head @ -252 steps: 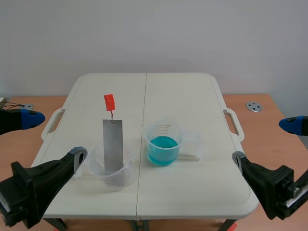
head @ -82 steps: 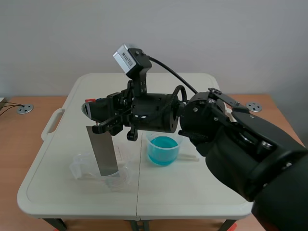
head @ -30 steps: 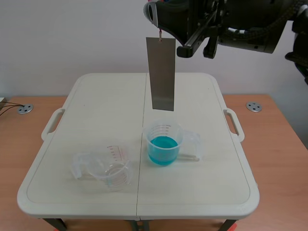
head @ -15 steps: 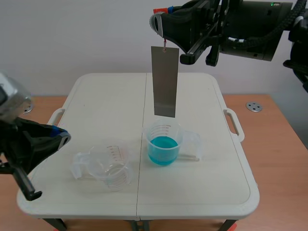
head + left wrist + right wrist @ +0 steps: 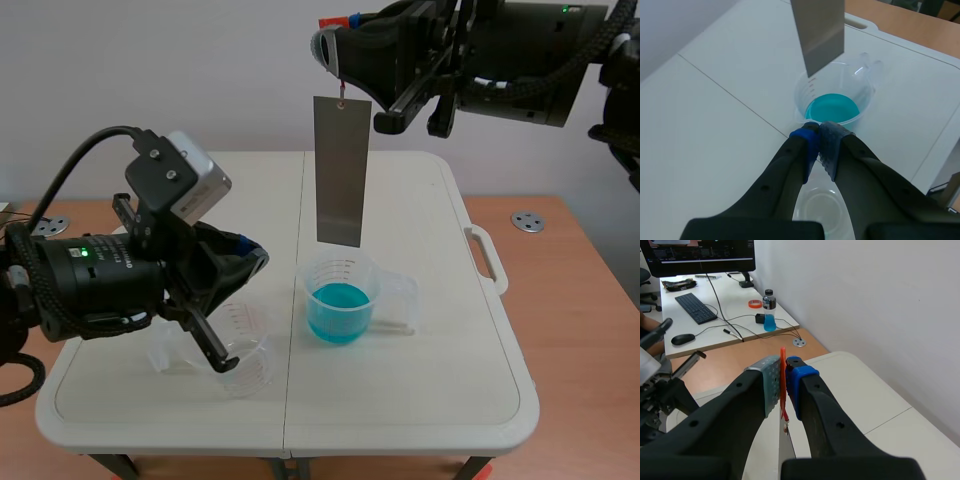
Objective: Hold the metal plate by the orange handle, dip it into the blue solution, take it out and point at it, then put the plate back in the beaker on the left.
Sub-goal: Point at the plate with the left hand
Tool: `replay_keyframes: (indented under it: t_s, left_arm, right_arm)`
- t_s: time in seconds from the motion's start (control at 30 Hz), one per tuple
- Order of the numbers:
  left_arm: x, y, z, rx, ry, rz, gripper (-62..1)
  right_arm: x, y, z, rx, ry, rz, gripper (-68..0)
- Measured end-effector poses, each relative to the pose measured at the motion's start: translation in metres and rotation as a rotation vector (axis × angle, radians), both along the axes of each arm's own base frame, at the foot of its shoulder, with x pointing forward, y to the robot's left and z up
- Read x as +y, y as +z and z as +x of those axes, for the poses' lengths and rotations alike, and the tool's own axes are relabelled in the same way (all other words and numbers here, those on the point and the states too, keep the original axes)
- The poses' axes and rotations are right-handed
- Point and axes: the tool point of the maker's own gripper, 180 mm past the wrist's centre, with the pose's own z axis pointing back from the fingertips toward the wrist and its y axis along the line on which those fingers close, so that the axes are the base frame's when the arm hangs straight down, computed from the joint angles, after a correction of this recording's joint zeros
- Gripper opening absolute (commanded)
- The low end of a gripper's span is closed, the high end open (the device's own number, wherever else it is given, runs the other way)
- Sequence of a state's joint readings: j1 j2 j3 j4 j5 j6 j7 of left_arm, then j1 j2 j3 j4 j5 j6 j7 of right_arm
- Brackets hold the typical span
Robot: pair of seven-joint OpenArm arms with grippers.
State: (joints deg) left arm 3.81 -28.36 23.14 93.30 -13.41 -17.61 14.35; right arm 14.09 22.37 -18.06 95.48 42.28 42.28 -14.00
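Observation:
High over the table, my right gripper [image 5: 336, 52] is shut on the orange handle [image 5: 782, 371], which shows pressed between its pads. The grey metal plate [image 5: 342, 170] hangs straight down from it. The plate's lower edge is in the air just above the beaker of blue solution [image 5: 340, 300]. My left gripper [image 5: 256, 258] is shut on nothing and points toward that beaker. In the left wrist view its fingertips [image 5: 819, 136] meet just short of the blue beaker [image 5: 832, 107], with the plate's lower end [image 5: 821, 35] above. The empty beaker [image 5: 243, 362] sits under the left arm, partly hidden.
The white folding table [image 5: 470, 400] carries both beakers near its middle. A clear handle sticks out from the blue beaker's right side. Round metal discs [image 5: 527, 222] sit on the wooden surface on either side of the table.
My left arm has swung in from the left and now hangs over the empty beaker, pointing at the blue one. The right arm with the plate has risen and moved sideways.

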Motion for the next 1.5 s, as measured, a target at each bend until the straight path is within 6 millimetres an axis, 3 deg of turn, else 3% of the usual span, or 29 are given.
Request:
replay_keyframes:
  t_s: [0.27,0.57,1.33,1.5]
  left_arm:
    - [-0.013,-0.021,0.015,-0.003,0.019,0.045,-57.9]
    - [-0.018,-0.012,0.042,-0.063,0.063,0.051,-57.9]
    - [-0.013,-0.013,0.046,-0.067,0.096,0.059,-57.9]
    - [0.017,-0.022,0.048,-0.071,0.18,0.1,-57.9]
  right_arm:
    - [0.0,0.0,0.0,0.0,0.0,0.0,-66.2]
    - [0.0,0.0,0.0,0.0,0.0,0.0,-66.2]
    - [0.0,0.0,0.0,0.0,0.0,0.0,-66.2]
    - [0.0,0.0,0.0,0.0,0.0,0.0,-66.2]
